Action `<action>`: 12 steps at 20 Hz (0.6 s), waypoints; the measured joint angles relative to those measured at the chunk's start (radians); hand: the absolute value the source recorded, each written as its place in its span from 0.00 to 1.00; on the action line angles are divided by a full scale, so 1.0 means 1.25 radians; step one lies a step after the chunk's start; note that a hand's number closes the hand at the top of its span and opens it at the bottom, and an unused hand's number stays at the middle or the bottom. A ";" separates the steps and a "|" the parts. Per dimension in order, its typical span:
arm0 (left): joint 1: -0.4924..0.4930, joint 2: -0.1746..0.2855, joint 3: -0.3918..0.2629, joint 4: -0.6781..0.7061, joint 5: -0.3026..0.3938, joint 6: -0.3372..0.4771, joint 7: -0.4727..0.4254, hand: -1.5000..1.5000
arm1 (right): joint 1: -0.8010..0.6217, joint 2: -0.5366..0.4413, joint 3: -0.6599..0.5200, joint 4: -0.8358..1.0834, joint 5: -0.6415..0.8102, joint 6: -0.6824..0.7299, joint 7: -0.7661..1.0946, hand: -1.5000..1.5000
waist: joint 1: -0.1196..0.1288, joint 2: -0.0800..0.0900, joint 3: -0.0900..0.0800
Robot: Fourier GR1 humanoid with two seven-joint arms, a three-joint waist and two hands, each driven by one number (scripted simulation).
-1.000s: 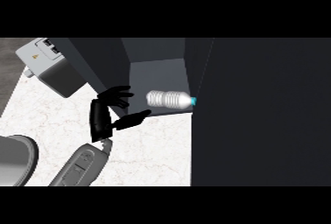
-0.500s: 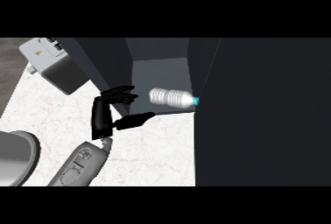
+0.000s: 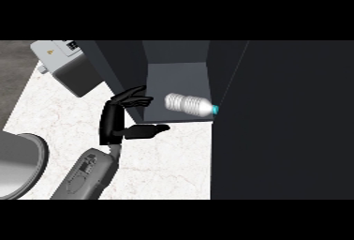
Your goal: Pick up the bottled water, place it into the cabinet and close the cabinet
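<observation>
The bottled water (image 3: pixel 188 104) lies on its side inside the open cabinet (image 3: pixel 178 75), its blue cap pointing right toward the dark door panel (image 3: pixel 283 122). My left hand (image 3: pixel 114 123) hovers just left of the cabinet opening. It is open, with its fingers (image 3: pixel 135 97) stretched toward the cabinet's left wall and its thumb (image 3: pixel 149 130) pointing right below the shelf edge. A small gap separates the hand from the bottle. The right hand does not show.
A grey boxy appliance (image 3: pixel 63 65) stands at the back left of the white marble counter (image 3: pixel 166 159). A grey rounded vessel (image 3: pixel 17 164) sits at the lower left edge. The large dark panel fills the right side of the view.
Everything sits slightly further right in the view than before. The left hand stays open and apart from the bottle, which has not moved in the cabinet.
</observation>
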 measured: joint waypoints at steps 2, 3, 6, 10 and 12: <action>-0.005 -0.005 0.009 0.008 0.021 -0.032 -0.018 0.00 | 0.007 0.003 0.004 0.002 0.005 -0.004 -0.008 0.00 | 0.006 -0.001 0.000; -0.004 -0.012 0.014 0.013 0.032 -0.051 -0.042 0.00 | 0.007 0.009 0.013 -0.003 0.014 -0.013 -0.001 0.00 | 0.009 -0.002 0.000; -0.002 -0.018 0.020 0.010 0.053 -0.092 -0.051 0.00 | 0.017 0.011 0.019 -0.012 0.020 -0.025 0.003 0.00 | 0.018 -0.002 0.000; 0.008 -0.023 0.024 -0.005 0.072 -0.133 -0.044 0.00 | 0.022 0.010 0.019 -0.016 0.022 -0.032 0.002 0.00 | 0.026 -0.001 0.000; 0.015 -0.026 0.022 -0.045 0.082 -0.133 -0.012 0.00 | 0.028 0.011 0.022 -0.014 0.025 -0.034 -0.006 0.00 | 0.029 0.000 -0.001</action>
